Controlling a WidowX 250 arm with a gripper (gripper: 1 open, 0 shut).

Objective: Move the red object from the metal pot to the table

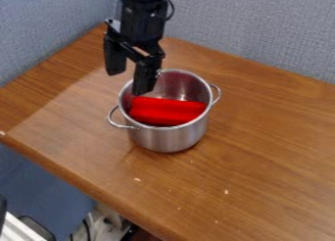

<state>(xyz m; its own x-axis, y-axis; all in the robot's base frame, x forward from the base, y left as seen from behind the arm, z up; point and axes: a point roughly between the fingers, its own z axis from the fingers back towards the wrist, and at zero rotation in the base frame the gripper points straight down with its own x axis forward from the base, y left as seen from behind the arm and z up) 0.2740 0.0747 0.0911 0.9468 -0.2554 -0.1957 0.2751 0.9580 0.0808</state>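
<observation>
Your gripper [132, 72] was spread wide over the metal pot's [167, 130] left rim; you needed to straddle the red object [165, 110] squarely.

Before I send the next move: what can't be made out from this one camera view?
- Lower part of the red object: hidden by the pot wall, so how it rests inside is unclear.
- Gripper: open, but whether its right finger touches the pot rim cannot be told.
- Arm above the gripper: cut off by the top edge.
- Table: right side cut off.
</observation>
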